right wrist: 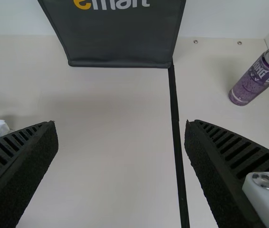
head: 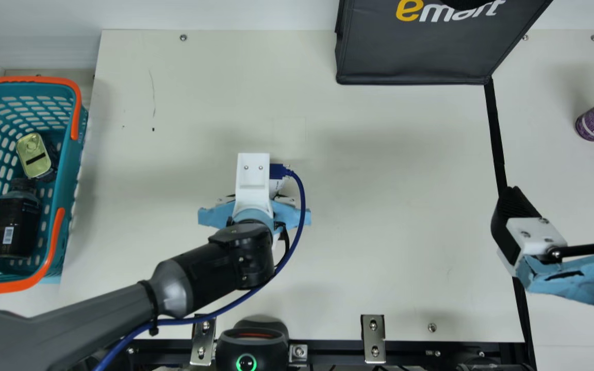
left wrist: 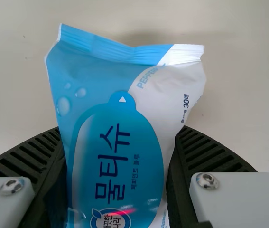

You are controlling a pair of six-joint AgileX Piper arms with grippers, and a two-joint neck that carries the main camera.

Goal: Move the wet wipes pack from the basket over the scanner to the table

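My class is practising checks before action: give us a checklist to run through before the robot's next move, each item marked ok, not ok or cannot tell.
1. Wipes pack held by left gripper: ok, clamped from both sides.
2. Pack out of basket: ok; a bottle and a tin lie inside.
3. Right gripper apart from pack: ok, open and empty.
4. Scanner has read pack: cannot tell.
5. Pack resting on table: cannot tell.
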